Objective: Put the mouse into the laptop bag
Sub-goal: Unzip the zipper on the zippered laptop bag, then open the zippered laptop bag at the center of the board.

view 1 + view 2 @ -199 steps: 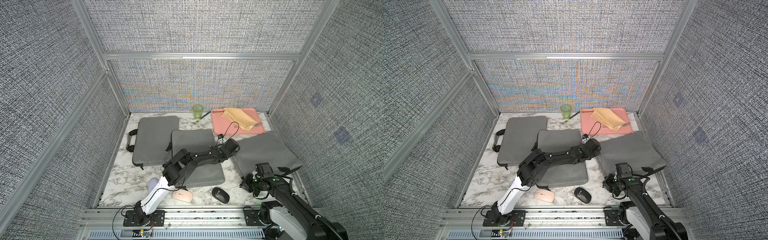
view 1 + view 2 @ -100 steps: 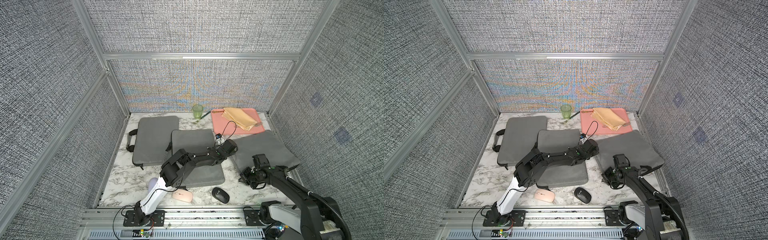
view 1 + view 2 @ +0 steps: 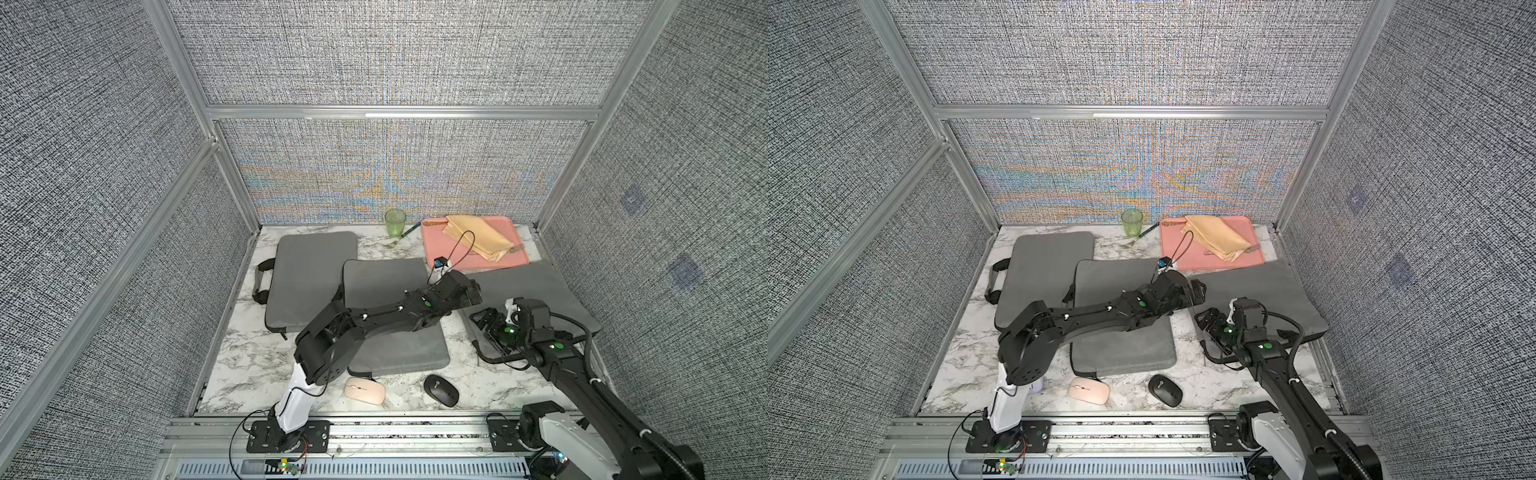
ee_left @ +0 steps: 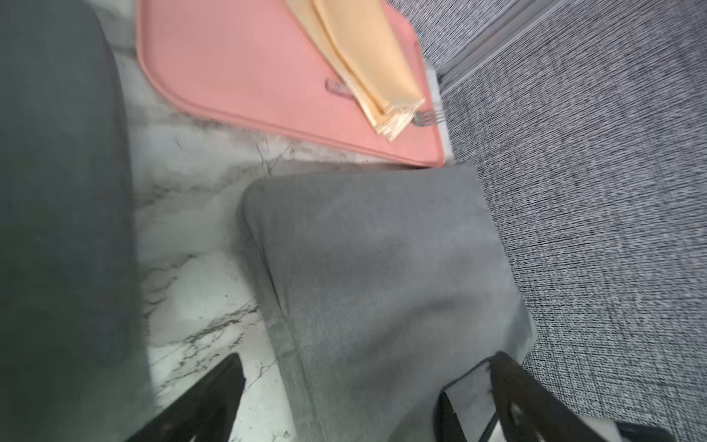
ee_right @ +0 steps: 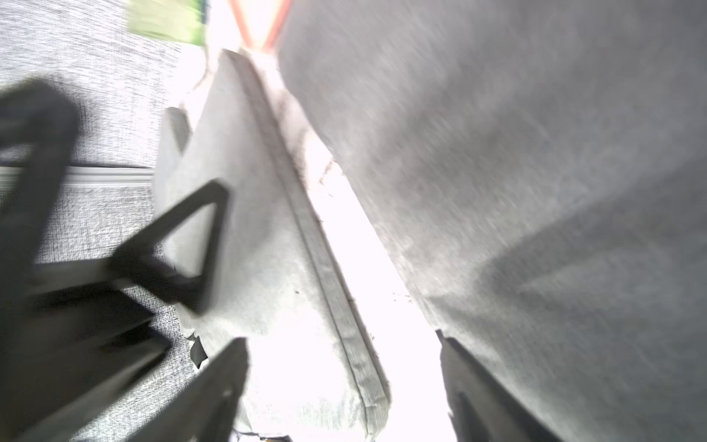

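Near desk (image 3: pixel 249 365) front, black mouse (image 3: pixel 441 390) is found base-ward of right tool (image 3: pixel 488 328), nearer than left tool (image 3: pixel 473 293); both wide, empty.

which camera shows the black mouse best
Both top views: the black mouse lies whole and unobstructed on the marble table near its front edge, beside the pink mouse. Neither wrist view shows it.

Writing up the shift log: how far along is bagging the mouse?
Done: nothing. The black mouse and pink mouse lie on the table, outside every bag. In hand: left claw and right claw hang open by one laptop bag. Left: fetch a mouse, put it inside.
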